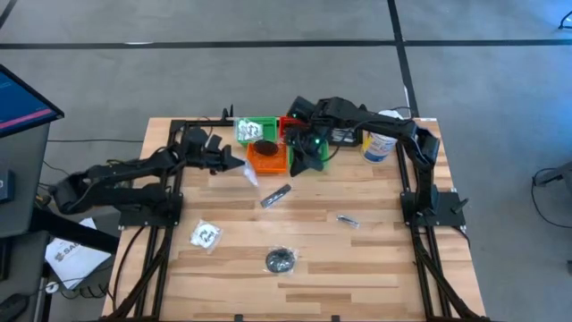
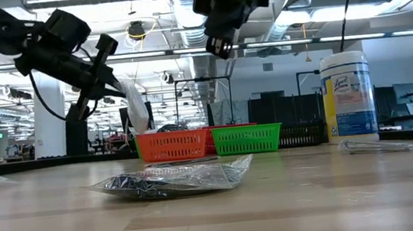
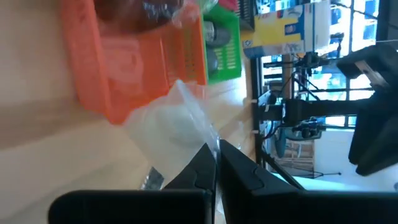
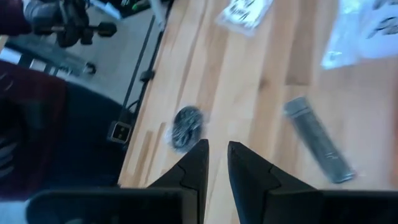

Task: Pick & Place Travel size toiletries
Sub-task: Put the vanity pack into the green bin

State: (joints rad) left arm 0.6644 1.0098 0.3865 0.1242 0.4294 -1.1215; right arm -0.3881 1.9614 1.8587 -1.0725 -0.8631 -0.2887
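Travel size toiletries are in play, and the left gripper (image 3: 214,152) has one: a clear packet (image 3: 177,121) with white contents, pinched by its edge between closed fingers and dangling just beside the orange tray (image 1: 268,157). In the low view that packet hangs off the gripper above the near side of the orange tray, not yet inside it.

Over on the other side, the right gripper (image 1: 306,154) hovers above the trays, carrying nothing, its fingers only narrowly apart in its own wrist view.

So where does the job stand? The orange tray already holds a dark oval piece (image 1: 264,145), and the green tray (image 1: 255,128) has a white-patterned packet in it. Those look delivered. Still out on the bench (image 1: 375,259): a slim silvery tube (image 1: 275,196) near the middle, a smaller sachet (image 1: 348,220) to its right, a clear packet with white contents (image 1: 206,235) toward the front left, and a black round piece in plastic (image 1: 281,261) at the front. Four loose, one in the air. By my reckoning the task is somewhere around halfway. The white canister (image 1: 380,143) stands by at the back right.
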